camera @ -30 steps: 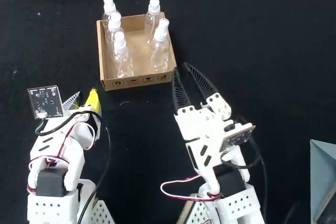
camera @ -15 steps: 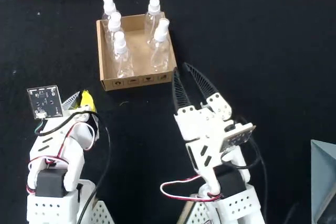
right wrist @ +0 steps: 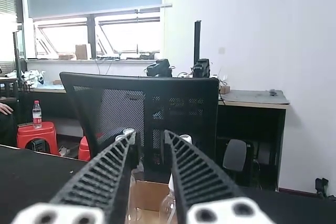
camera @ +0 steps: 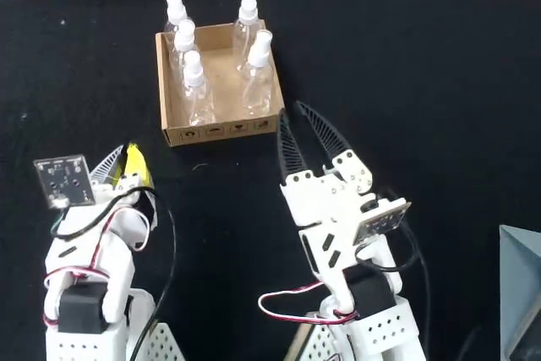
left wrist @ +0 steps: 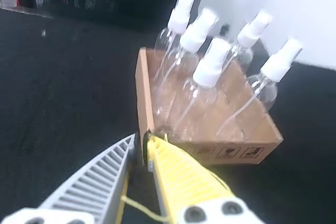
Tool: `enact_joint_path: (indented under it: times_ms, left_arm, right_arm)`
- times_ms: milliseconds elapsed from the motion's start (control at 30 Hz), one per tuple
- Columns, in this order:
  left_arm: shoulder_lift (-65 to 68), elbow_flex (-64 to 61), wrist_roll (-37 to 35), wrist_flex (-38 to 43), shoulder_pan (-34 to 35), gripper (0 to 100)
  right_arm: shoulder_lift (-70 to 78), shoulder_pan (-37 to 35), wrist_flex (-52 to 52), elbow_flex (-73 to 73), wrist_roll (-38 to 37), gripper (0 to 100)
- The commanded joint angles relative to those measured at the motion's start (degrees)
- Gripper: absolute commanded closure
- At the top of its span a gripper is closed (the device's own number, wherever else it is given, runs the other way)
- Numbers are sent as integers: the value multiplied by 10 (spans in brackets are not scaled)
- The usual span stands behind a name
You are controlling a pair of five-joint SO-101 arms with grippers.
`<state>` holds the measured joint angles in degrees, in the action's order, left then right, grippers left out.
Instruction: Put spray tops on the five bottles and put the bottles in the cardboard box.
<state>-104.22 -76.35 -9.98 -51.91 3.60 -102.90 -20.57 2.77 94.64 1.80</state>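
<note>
From where I stand, all five clear plastic bottles [camera: 257,84] stand upright in the one brown cardboard box [camera: 221,131] at the far middle of the black table [camera: 423,82]. Each of them carries a white spray top [camera: 262,42], so I count five tops on five bottles. Three bottles line up along one side wall of the box and two along the other, with bare cardboard floor between the rows. In the left wrist view the same five [left wrist: 197,98] crowd together behind the box's near wall [left wrist: 226,150].

There are two arms, both on the near side of the box and touching none of the bottles. The left gripper [camera: 127,150] sits off the box's near-left corner, its yellow finger and pale grey finger brought together at the tips [left wrist: 140,139], nothing between them. The right gripper [camera: 292,110] points at the box's near-right corner, just short of it, its two black ribbed fingers a little apart and holding nothing [right wrist: 148,135]. Beyond it, a black mesh office chair [right wrist: 142,103] stands in the room.
</note>
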Motion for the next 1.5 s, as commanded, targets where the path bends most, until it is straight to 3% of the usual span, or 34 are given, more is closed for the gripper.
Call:
enact_joint_path:
  times_ms: [0, 500, 1000, 1267, 1467]
  left_arm:
    - [5, 6, 0, 18, 9, 971]
    - [5, 2, 1, 28, 5, 966]
    - [5, -91, 138, 41, 10, 966]
    - [5, -110, 145, 37, 11, 966]
    - [5, -150, 145, 42, 44, 966]
  right_arm:
    - [-58, -9, 3, -1, -5, 966]
    - [-60, -9, 3, -2, -5, 966]
    - [-60, -9, 3, -2, -50, 966]
    - [-59, -4, 12, 17, -50, 969]
    - [-58, 45, 64, 17, -49, 969]
